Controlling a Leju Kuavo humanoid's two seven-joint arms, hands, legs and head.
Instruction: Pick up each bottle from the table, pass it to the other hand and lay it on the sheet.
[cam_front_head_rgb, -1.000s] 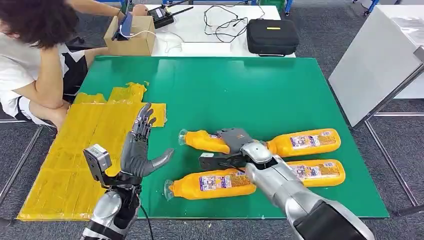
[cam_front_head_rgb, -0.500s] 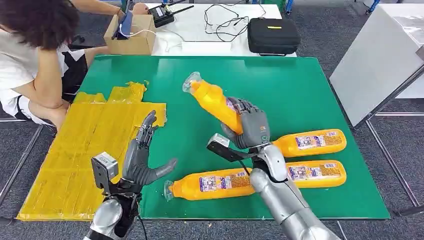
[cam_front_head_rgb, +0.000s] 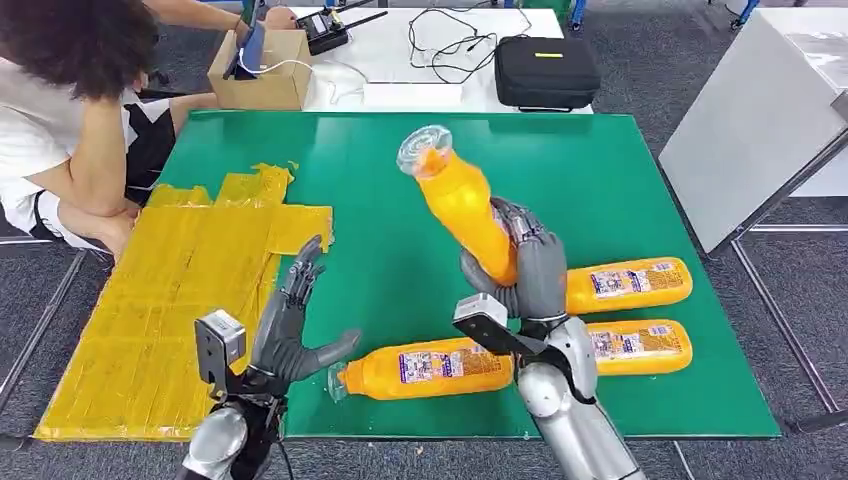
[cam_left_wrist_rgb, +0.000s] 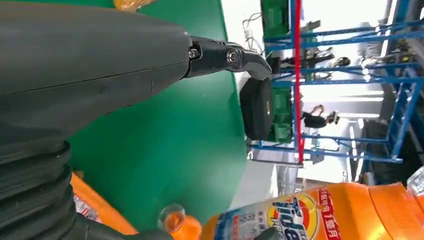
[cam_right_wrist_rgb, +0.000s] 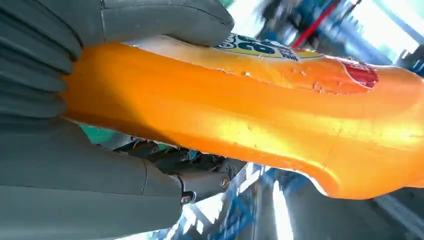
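My right hand (cam_front_head_rgb: 528, 268) grips an orange bottle (cam_front_head_rgb: 457, 200) by its lower body and holds it above the green table (cam_front_head_rgb: 420, 170), clear cap up and tilted to the left. The right wrist view has that bottle (cam_right_wrist_rgb: 250, 115) pressed between thumb and fingers. Three more orange bottles lie on the table: one (cam_front_head_rgb: 425, 368) near the front edge, two (cam_front_head_rgb: 627, 284) (cam_front_head_rgb: 640, 345) to the right. My left hand (cam_front_head_rgb: 290, 335) hovers open, palm turned toward the bottles, over the table's front left, beside the yellow sheet (cam_front_head_rgb: 170, 290). The raised bottle (cam_left_wrist_rgb: 325, 212) appears in the left wrist view.
A person (cam_front_head_rgb: 70, 110) sits at the table's left, leaning on an arm near the sheet. Behind the table are a cardboard box (cam_front_head_rgb: 262, 72), cables and a black case (cam_front_head_rgb: 545, 72). A white panel (cam_front_head_rgb: 750, 120) stands at the right.
My right hand lifted the bottle off the table and swung it from lying flat to nearly upright. My left hand shifted slightly to the right, still open.
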